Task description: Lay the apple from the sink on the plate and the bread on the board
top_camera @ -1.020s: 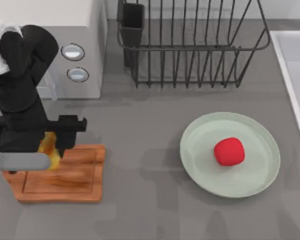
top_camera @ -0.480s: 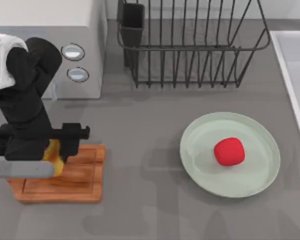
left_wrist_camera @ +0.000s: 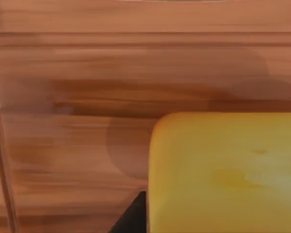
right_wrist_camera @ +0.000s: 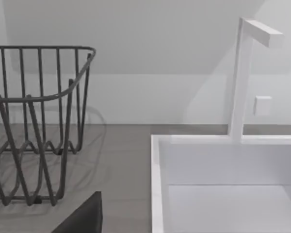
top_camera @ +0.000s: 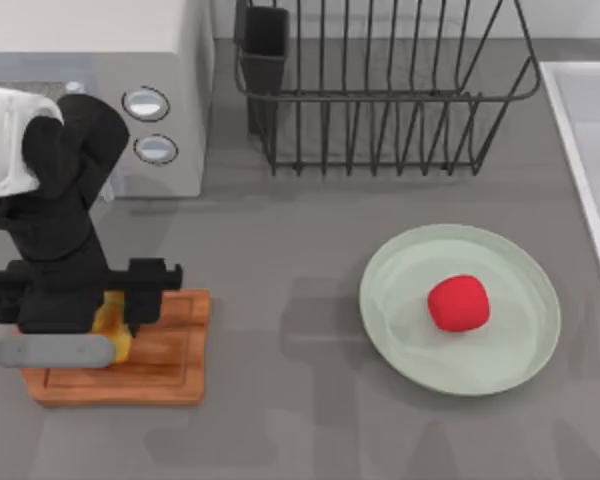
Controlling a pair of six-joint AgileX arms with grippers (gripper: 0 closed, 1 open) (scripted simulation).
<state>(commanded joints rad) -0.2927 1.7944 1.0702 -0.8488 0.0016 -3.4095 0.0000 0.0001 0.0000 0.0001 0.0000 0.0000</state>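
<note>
The left gripper (top_camera: pixel 110 335) is hanging low over the board (top_camera: pixel 165 365), at the left side of the table. It is hard to tell if its fingers are squeezing the bread (top_camera: pixel 113 330) or are apart, because the black arm is covering them from above. The bread is peeking out yellow from under the arm, over the top part of the board. In the left wrist view the bread (left_wrist_camera: pixel 223 174) is showing as a big smooth yellow block right in front of the brown wood of the board (left_wrist_camera: pixel 87 97), and its shadow is lying on the wood just beside it.

The apple (top_camera: pixel 458 303) is sitting on the plate (top_camera: pixel 400 330), at about the plate's middle. The plate is lying on the grey table (top_camera: pixel 280 420), well apart from the board.

The sink (top_camera: pixel 585 130) is showing at the right edge of the table. The right wrist view is looking at the sink (right_wrist_camera: pixel 157 194), its white tap (right_wrist_camera: pixel 242 73) and the black dish rack (right_wrist_camera: pixel 39 121). The dish rack (top_camera: pixel 380 90) is standing at the back of the table, next to a grey microwave (top_camera: pixel 130 100).
</note>
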